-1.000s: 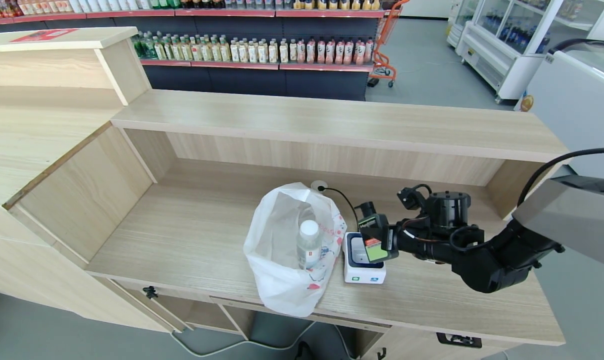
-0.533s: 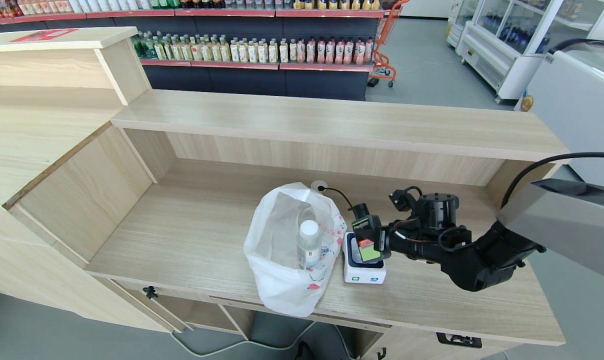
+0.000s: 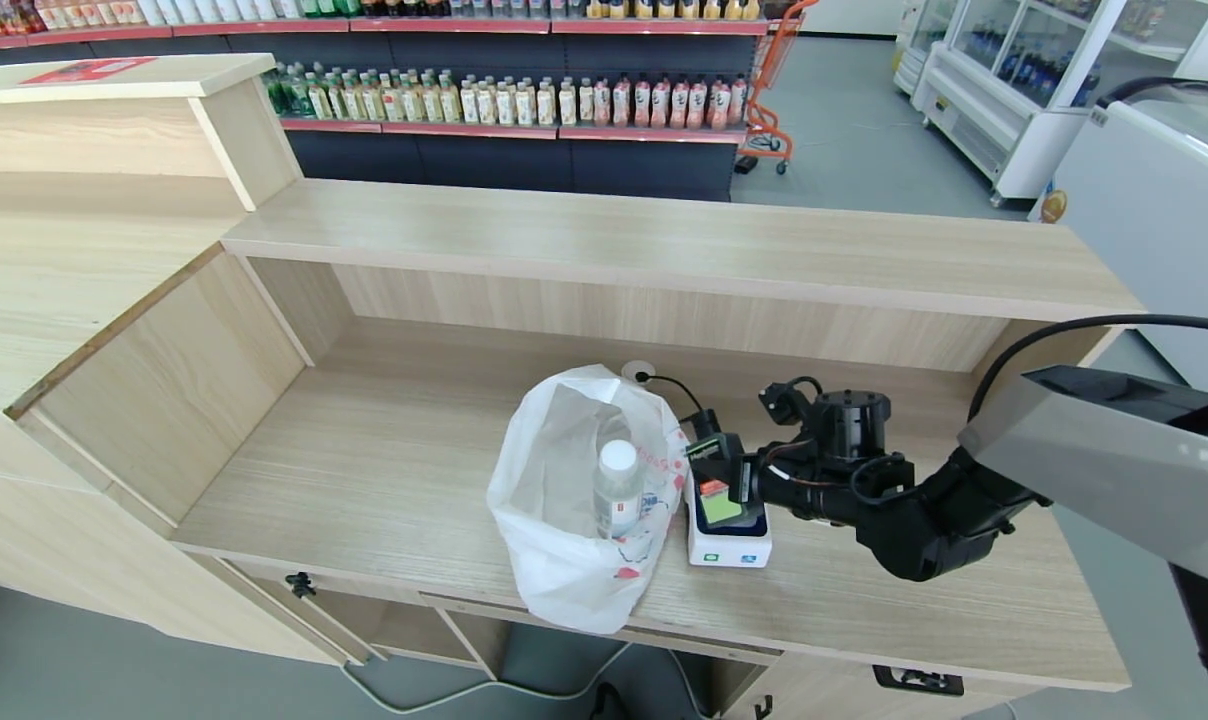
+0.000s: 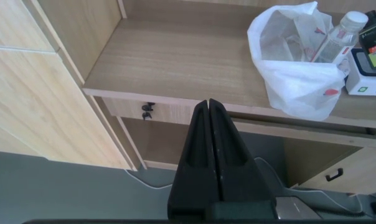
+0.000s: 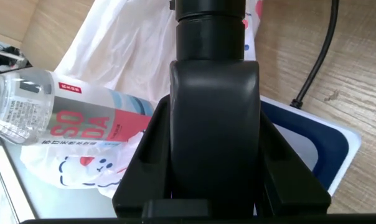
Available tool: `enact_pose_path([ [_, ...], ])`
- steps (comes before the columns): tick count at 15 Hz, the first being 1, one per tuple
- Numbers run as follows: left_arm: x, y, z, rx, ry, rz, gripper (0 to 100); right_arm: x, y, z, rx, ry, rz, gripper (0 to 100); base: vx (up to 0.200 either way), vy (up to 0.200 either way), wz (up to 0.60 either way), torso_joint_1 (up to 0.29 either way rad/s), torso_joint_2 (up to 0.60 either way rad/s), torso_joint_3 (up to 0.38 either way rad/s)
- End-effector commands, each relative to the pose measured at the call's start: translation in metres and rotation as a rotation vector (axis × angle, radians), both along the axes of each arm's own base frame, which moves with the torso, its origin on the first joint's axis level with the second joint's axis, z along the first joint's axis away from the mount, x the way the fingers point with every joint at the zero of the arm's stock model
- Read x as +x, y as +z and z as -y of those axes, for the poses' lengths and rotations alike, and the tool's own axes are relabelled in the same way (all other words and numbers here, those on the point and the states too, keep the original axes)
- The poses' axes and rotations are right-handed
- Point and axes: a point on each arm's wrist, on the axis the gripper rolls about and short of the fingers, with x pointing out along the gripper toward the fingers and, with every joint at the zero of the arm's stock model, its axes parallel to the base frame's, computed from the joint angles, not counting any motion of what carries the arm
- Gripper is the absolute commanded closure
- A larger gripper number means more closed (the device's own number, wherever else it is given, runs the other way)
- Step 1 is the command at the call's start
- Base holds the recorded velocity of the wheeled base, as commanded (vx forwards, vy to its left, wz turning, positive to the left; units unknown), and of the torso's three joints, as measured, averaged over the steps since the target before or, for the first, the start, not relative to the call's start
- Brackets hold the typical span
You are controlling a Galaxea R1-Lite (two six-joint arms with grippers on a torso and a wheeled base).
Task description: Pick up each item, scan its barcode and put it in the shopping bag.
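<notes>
Small dark packet with a green-and-red label [image 3: 721,505] is hovering just over the white scanner box [image 3: 729,550] on the wooden bench [image 3: 394,470], pinched by the right end effector [image 3: 726,478], beside the white plastic shopping bag [image 3: 554,560]. It is probably handling light, stiff and slick, so gripping its flat faces seems best.
</notes>
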Motion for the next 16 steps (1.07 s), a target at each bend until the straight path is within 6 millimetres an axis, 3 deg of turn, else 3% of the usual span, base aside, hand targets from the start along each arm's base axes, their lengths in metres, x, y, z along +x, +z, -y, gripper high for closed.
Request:
enact_pose_path([
  [1, 0.0, -0.0002, 0.0, 0.0, 0.0, 0.0, 100, 0.0022, -0.0067, -0.004, -0.001, 0.007, -0.008, 100, 0.0, 0.0, 0.0, 0.0, 0.0, 0.0],
  [9, 0.0, -0.0003, 0.0, 0.0, 0.0, -0.001, 100, 0.0063, -0.0123, -0.0118, -0.001, 0.018, -0.005, 100, 0.0, 0.0, 0.0, 0.0, 0.0, 0.0],
  [16, -0.0001, 0.0003, 0.0, 0.0, 0.0, 0.002, 100, 0.0079, -0.0055, -0.0101, 0.003, 0.009, 0.015, 100, 0.0, 0.0, 0.0, 0.0, 0.0, 0.0],
])
